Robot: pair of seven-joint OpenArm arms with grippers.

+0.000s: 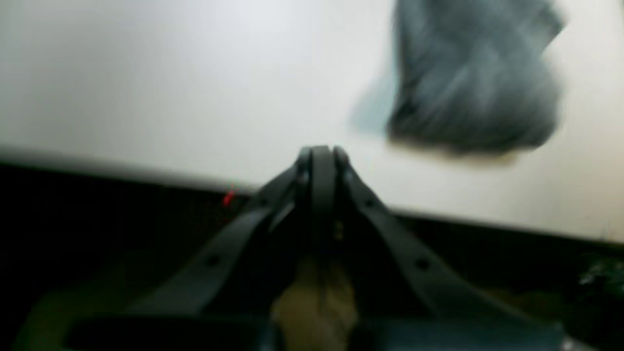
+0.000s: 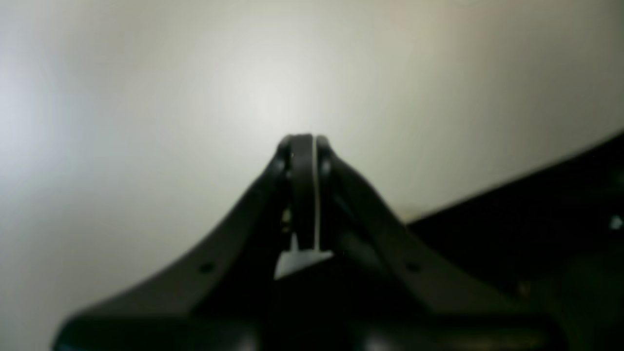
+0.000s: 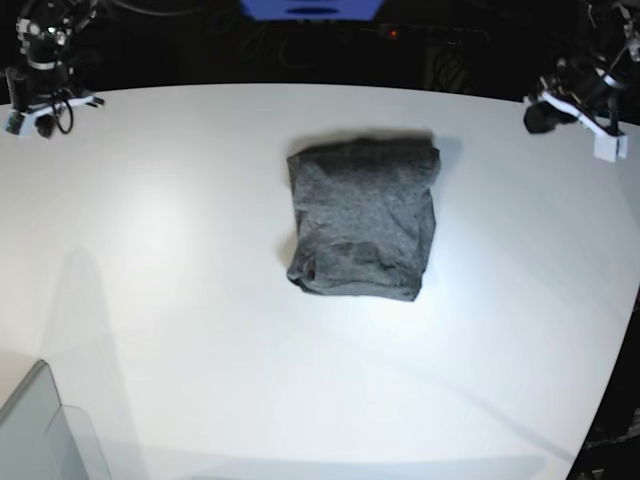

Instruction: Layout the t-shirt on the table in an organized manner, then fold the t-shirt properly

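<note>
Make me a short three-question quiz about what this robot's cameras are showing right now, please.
1. True or false: the t-shirt lies folded into a compact bundle on the table.
2. The left gripper and right gripper are: A) both shut and empty, B) both holding cloth, C) one open.
3. What stands at the table's near corner in the base view?

Key: 1 true; 2 A; 3 a translucent grey bin.

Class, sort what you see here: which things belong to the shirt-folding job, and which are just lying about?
Belongs to the job:
- t-shirt, folded into a compact bundle
- table it rests on
- left tool and right tool, both shut and empty

Just lying about:
- translucent grey bin corner
</note>
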